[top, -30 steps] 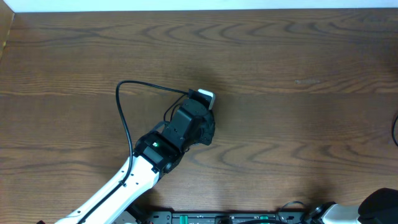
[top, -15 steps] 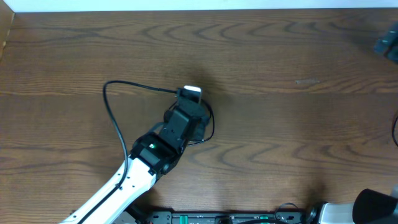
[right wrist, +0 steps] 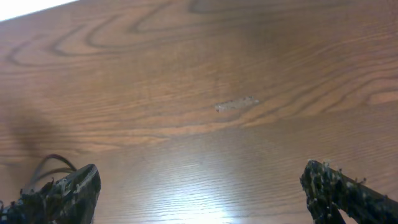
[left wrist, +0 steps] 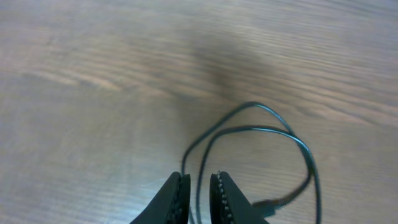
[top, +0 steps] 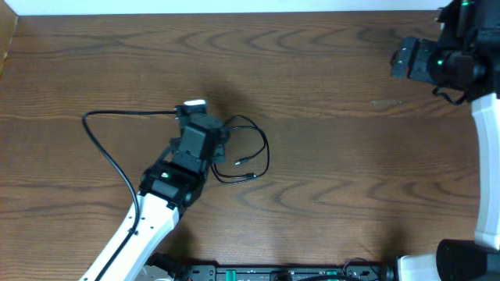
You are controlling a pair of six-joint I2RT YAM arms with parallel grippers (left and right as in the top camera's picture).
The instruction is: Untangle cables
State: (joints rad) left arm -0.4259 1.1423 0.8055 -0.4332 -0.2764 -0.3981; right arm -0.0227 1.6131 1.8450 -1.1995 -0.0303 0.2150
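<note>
A thin black cable lies in loose loops on the wooden table, with a small plug end inside the loop. My left gripper stands over the loop's left side. In the left wrist view its fingertips are a narrow gap apart. Two strands of the black cable run on the table through that gap, and nothing looks pinched. My right gripper hovers far off at the upper right. In its own view the right gripper is wide open over bare wood.
A thicker black robot wire arcs out to the left of the left arm. A pale scuff marks the wood below the right gripper. The table's far edge runs along the top.
My left gripper slid left across the table and uncovered the black cable's loop, which stayed put. The right arm swung into the overhead view at the upper right.
</note>
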